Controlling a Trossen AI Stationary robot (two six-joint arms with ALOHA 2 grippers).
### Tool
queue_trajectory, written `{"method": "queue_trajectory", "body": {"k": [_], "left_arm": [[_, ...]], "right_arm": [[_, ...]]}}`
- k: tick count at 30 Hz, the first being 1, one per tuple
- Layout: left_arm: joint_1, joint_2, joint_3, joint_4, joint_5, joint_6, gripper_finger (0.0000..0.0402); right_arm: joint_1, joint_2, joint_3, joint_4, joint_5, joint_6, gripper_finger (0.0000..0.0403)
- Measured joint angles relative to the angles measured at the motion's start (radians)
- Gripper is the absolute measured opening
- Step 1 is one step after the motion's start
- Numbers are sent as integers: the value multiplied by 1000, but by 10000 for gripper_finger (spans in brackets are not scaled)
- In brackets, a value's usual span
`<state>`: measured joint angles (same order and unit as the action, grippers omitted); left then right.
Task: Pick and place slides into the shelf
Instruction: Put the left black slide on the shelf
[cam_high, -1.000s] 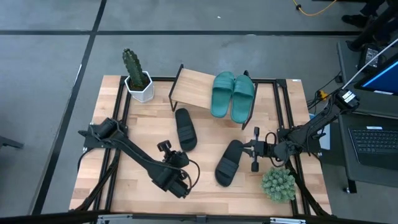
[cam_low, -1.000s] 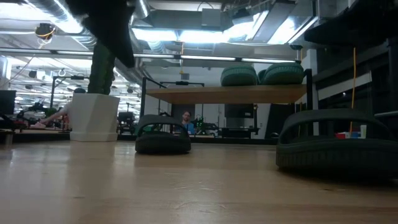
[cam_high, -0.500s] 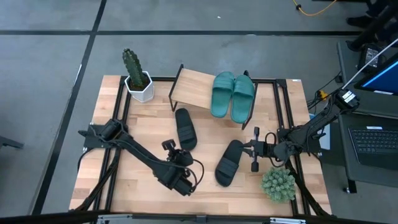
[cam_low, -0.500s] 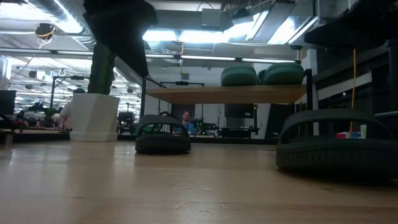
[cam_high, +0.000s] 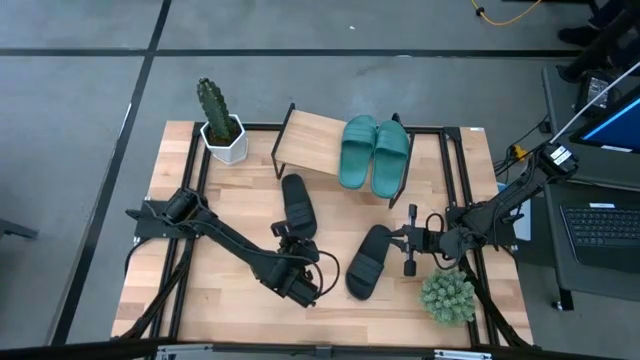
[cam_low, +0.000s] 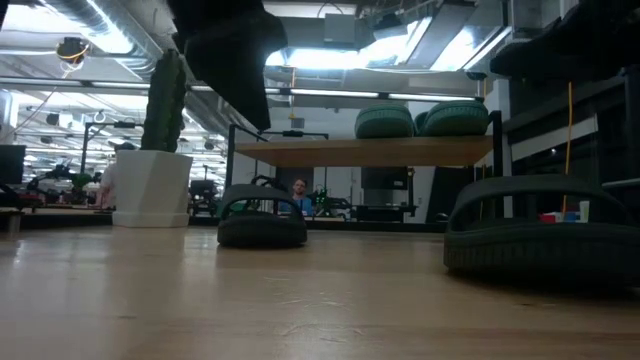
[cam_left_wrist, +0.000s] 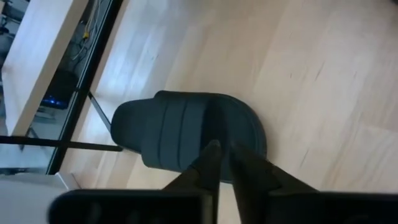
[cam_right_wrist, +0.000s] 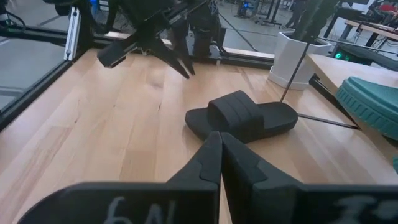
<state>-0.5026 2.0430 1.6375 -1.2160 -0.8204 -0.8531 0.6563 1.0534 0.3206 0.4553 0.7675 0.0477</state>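
Note:
Two teal slides (cam_high: 374, 152) lie side by side on the right part of the slanted shelf (cam_high: 310, 140), which is also in the low view (cam_low: 360, 152). One black slide (cam_high: 297, 207) lies sole-down on the table before the shelf. A second black slide (cam_high: 367, 262) lies nearer and to the right. My left gripper (cam_high: 288, 236) hovers above the table at the first black slide's near end. Its wrist view looks down on that slide (cam_left_wrist: 186, 137), fingers open by a narrow gap (cam_left_wrist: 225, 149). My right gripper (cam_high: 410, 240) is shut and waits right of the second slide.
A cactus in a white pot (cam_high: 222, 130) stands at the far left corner, left of the shelf. A round green plant (cam_high: 447, 295) sits near the right edge, close to my right arm. Bare table lies at the near left. A laptop (cam_high: 600, 225) is off the table's right.
My left gripper has moved toward the table's right, approaching the near end of the black slide in front of the shelf. The slides and my right arm have stayed where they were.

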Motion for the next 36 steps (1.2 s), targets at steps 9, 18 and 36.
{"method": "queue_trajectory", "body": {"k": [9,18,36], "left_arm": [[0,0,0,4,-34,37,108],[-18,0,-1,12,-108,76,119],[-13,-2,-214,207,-125,78,119]], "right_arm": [[0,0,0,-32,-1,25,11],[0,0,0,-34,-1,23,11],[0,0,0,-35,-18,24,11]]}}
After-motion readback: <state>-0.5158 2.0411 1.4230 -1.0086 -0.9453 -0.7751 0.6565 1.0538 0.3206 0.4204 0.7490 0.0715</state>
